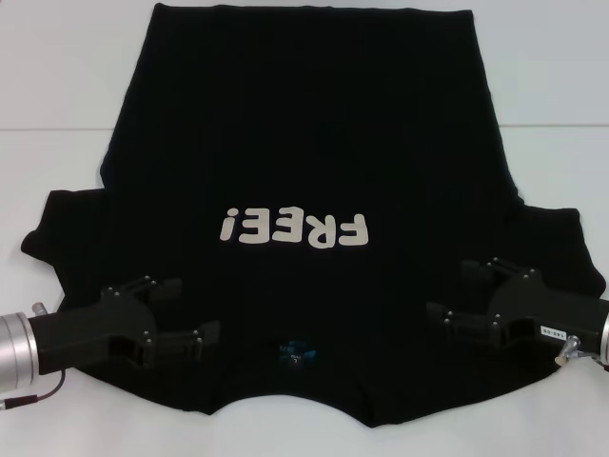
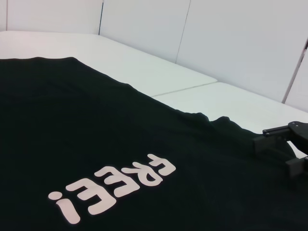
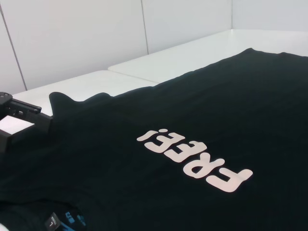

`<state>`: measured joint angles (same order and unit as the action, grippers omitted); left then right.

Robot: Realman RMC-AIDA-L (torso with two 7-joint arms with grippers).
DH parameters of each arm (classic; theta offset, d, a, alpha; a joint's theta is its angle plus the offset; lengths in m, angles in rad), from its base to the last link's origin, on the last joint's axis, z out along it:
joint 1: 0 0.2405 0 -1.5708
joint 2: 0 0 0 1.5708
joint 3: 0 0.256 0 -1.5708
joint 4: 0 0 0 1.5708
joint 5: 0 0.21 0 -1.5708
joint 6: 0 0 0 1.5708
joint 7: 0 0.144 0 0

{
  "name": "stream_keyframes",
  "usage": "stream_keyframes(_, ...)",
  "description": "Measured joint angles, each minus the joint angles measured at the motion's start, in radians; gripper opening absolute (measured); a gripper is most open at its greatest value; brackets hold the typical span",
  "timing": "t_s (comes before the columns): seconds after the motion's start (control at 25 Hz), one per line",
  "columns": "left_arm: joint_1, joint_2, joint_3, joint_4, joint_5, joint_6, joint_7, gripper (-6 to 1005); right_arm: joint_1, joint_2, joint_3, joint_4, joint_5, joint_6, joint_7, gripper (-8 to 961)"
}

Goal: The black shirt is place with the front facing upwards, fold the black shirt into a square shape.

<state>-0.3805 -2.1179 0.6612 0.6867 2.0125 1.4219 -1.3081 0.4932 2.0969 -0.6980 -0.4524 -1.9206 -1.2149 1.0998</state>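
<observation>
A black shirt (image 1: 304,162) lies flat on a white table (image 1: 542,67), front up, collar at the near edge and hem at the far edge. Cream letters "FREE!" (image 1: 293,228) cross the chest, and a small blue label (image 1: 296,353) sits at the neck. The left gripper (image 1: 192,314) hovers over the near left shoulder, beside the left sleeve, fingers spread wide and holding nothing. The right gripper (image 1: 455,293) hovers over the near right shoulder, beside the right sleeve, likewise wide open and empty. Both point inward toward the collar, which lies between them.
</observation>
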Motion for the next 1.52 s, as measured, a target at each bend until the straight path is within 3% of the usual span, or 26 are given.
stream_keyframes(0.24,0.0,0.0,-0.003,0.0,-0.004,0.001,-0.049,948,0.005,0.0,0.0,0.0,0.0,0.001,0.0,946)
stream_keyframes(0.36,-0.007,0.014,-0.005,0.001,-0.016,0.008,-0.173,948,0.008,0.0,0.0,0.0,0.0,0.003,0.0,945)
stream_keyframes(0.52,-0.013,0.029,-0.005,-0.007,-0.016,0.027,-0.209,947,0.013,0.0,0.0,0.0,0.0,0.013,0.0,945)
stream_keyframes(1.2,-0.021,0.037,-0.005,-0.012,-0.009,0.02,-0.288,946,0.026,0.0,0.0,0.0,0.0,0.019,0.0,945)
stream_keyframes(1.52,-0.06,0.098,-0.004,-0.028,0.009,0.027,-0.713,945,0.031,0.002,0.0,0.016,0.0,0.03,0.0,945)
